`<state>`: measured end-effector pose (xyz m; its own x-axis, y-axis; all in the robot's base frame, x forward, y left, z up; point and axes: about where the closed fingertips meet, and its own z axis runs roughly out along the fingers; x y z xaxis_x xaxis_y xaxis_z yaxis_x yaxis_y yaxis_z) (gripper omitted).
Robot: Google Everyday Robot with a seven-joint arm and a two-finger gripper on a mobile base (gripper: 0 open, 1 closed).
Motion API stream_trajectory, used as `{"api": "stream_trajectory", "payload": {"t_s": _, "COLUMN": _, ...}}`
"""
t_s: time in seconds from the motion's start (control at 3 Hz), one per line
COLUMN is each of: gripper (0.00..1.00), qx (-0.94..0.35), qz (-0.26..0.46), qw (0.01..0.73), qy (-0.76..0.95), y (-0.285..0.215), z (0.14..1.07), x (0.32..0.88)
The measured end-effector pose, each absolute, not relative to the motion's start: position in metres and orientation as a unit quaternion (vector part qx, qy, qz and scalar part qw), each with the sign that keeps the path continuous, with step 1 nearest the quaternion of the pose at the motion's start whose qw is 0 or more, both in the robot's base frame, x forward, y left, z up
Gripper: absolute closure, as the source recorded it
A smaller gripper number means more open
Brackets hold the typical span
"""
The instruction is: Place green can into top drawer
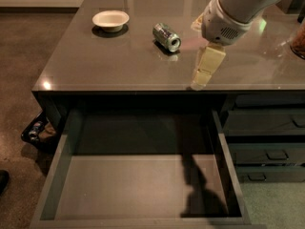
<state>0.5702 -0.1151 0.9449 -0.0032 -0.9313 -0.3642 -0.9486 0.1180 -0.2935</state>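
The green can lies on its side on the grey desk top, a little right of centre and apart from everything else. The top drawer is pulled wide open below the desk's front edge, with nothing on its light grey floor. My gripper hangs from the white arm over the desk's front right part. It is to the right of the can and nearer the front, not touching it, and it holds nothing that I can see. Its shadow falls on the drawer's right side.
A white bowl sits on the desk to the left of the can. Narrower stacked drawers are shut at the right. A dark bin stands on the floor at the left. A reddish object is at the right edge.
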Motion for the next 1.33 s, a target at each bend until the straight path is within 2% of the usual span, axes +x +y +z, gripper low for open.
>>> {"api": "stream_trajectory", "payload": {"t_s": 0.33, "gripper": 0.0, "qx": -0.664, "qz": 0.018, "qw": 0.24, "qy": 0.708, "y": -0.115, "z": 0.945, "x": 0.57}}
{"api": "stream_trajectory", "payload": {"t_s": 0.67, "gripper": 0.0, "qx": -0.655, "qz": -0.011, "qw": 0.224, "qy": 0.722, "y": -0.113, "z": 0.943, "x": 0.594}}
{"api": "stream_trajectory", "payload": {"t_s": 1.33, "gripper": 0.0, "qx": -0.587, "qz": -0.107, "qw": 0.162, "qy": 0.786, "y": -0.103, "z": 0.908, "x": 0.735}}
